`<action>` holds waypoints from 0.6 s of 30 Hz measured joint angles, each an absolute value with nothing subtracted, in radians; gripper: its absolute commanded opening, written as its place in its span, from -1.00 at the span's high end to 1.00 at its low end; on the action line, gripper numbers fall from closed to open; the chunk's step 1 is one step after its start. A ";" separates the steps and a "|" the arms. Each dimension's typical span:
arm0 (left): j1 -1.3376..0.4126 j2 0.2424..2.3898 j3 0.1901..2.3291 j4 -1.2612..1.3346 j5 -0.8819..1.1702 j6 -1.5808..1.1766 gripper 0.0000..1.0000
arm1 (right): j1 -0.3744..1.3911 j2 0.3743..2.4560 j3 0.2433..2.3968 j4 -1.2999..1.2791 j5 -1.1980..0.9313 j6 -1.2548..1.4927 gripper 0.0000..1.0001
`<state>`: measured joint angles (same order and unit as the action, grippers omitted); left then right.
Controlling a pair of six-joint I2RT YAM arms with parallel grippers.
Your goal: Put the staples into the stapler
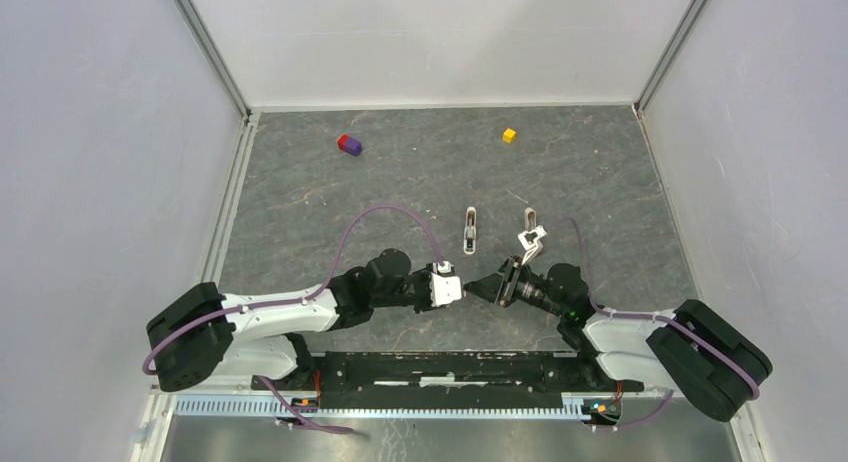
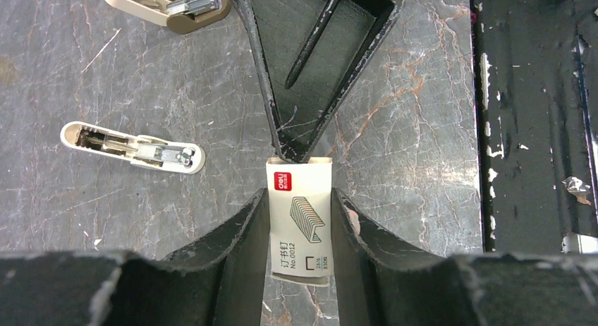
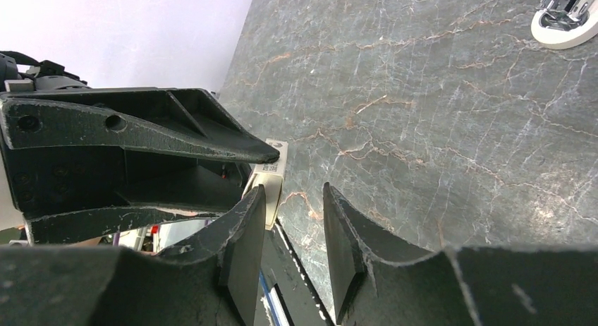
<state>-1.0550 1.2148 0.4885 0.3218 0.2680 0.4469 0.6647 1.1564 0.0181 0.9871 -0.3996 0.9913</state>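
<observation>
My left gripper [image 1: 455,287] is shut on a small white staple box [image 2: 299,224] printed with a red logo and a drawing of staples, holding it by its sides well above the table. My right gripper [image 1: 482,285] faces it, open, with one fingertip [image 2: 289,153] at the box's far end. In the right wrist view the box [image 3: 275,169] sits beside the tip of the right gripper's left finger [image 3: 247,227], not between the jaws. The white stapler [image 1: 470,230] lies opened flat beyond the grippers, its grey metal showing [image 2: 134,148].
A second, beige stapler [image 1: 533,234] lies opened flat right of the white one [image 2: 169,5]. A purple and red cube [image 1: 349,144] and a yellow cube [image 1: 509,135] lie at the back. The black base rail [image 2: 536,114] runs along the near edge.
</observation>
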 measured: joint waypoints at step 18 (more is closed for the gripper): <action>-1.055 1.246 0.489 0.324 0.291 0.463 0.16 | 0.678 1.206 0.018 0.998 -0.400 1.001 0.18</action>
